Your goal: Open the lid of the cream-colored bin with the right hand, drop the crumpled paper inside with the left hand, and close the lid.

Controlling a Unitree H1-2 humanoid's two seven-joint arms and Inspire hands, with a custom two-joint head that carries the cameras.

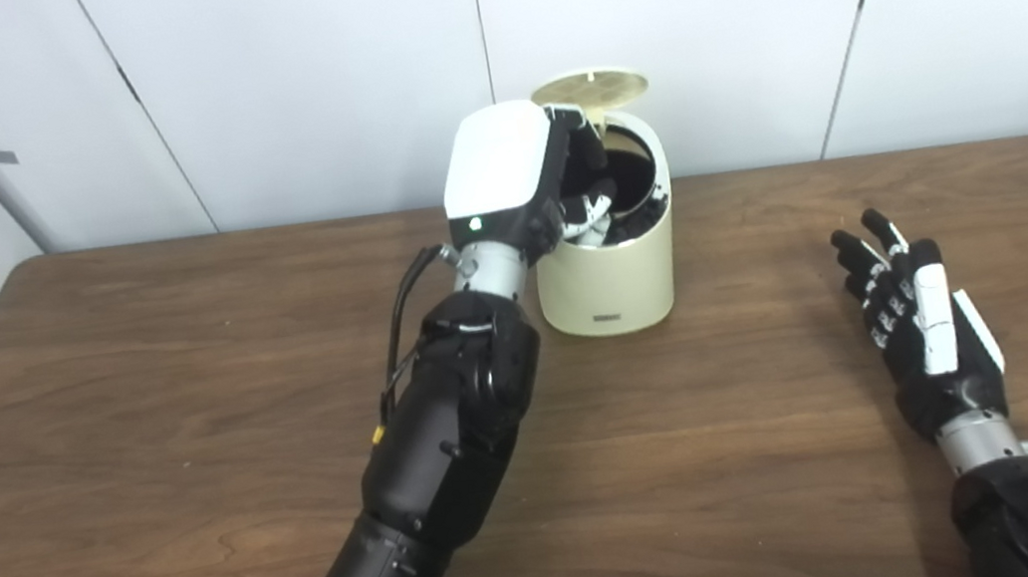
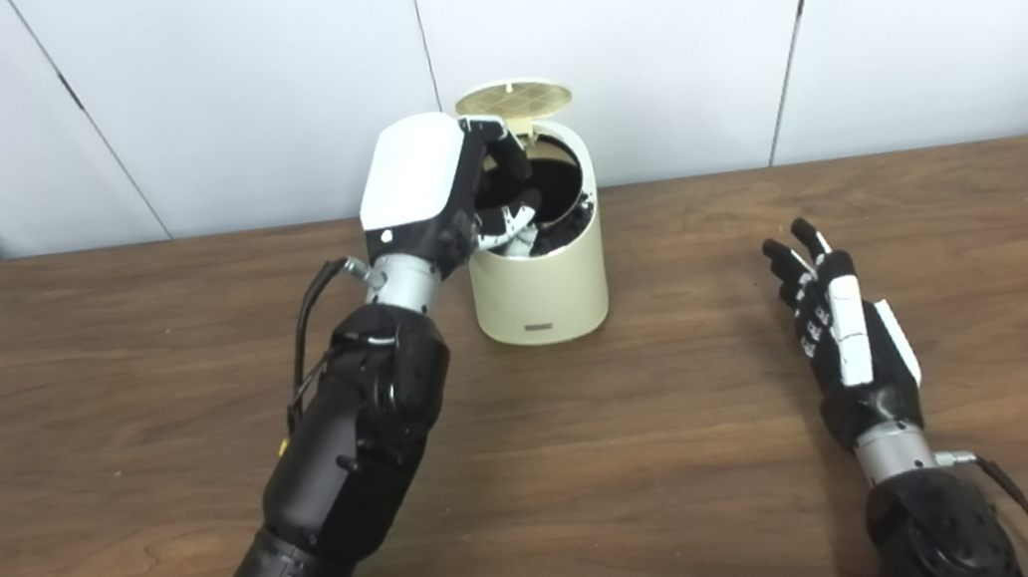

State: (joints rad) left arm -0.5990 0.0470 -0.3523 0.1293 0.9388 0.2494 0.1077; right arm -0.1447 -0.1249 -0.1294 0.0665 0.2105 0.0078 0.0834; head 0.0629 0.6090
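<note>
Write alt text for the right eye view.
The robot's left hand reaches its fingers into the open mouth of a cream-colored bin, whose round lid stands raised at the back. The right hand lies apart on the brown wooden table, fingers spread, holding nothing. No crumpled paper can be made out.

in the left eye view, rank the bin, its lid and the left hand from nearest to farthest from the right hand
1. Bin: up and left of the right hand, standing on the table.
2. Left hand: over the bin's left rim, fingers reaching into the opening.
3. Lid: flipped up at the back of the bin, near the wall.
</note>
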